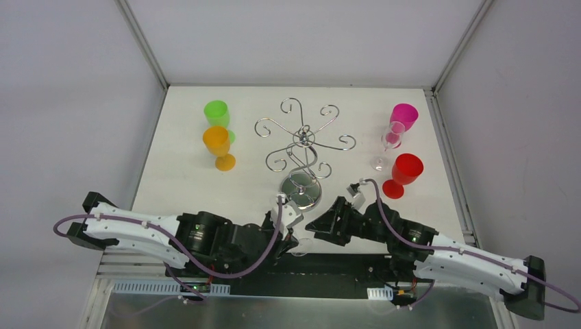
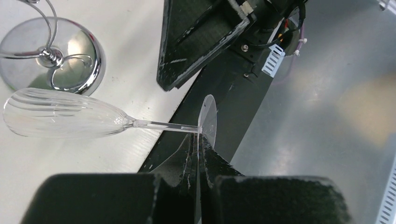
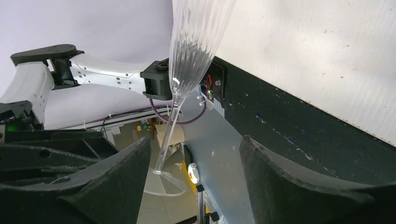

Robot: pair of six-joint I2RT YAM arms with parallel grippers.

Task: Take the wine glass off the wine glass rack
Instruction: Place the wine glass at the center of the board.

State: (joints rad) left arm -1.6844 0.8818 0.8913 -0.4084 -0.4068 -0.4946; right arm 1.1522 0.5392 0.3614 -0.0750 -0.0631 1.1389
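Note:
A clear fluted wine glass [image 2: 60,114] lies level above the table's near edge, its bowl close to the rack's mirrored base [image 2: 51,56] and touching none of the rack. My left gripper [image 2: 201,140] is shut on the glass's foot disc [image 2: 208,119]. From above, that glass [image 1: 299,245] shows faintly beside the left gripper [image 1: 293,240]. The chrome wine glass rack [image 1: 301,140] stands mid-table with bare arms. My right gripper [image 3: 194,154] is open and faces the glass [image 3: 196,42], whose stem runs near its left finger [image 3: 116,177]. From above, the right gripper [image 1: 312,224] sits just right of the glass.
Green [image 1: 216,113] and orange [image 1: 218,145] goblets stand at the far left. At the far right are a magenta goblet [image 1: 403,116], a small clear glass [image 1: 389,144] and a red goblet [image 1: 405,173]. A black strip [image 2: 224,93] edges the table's near side.

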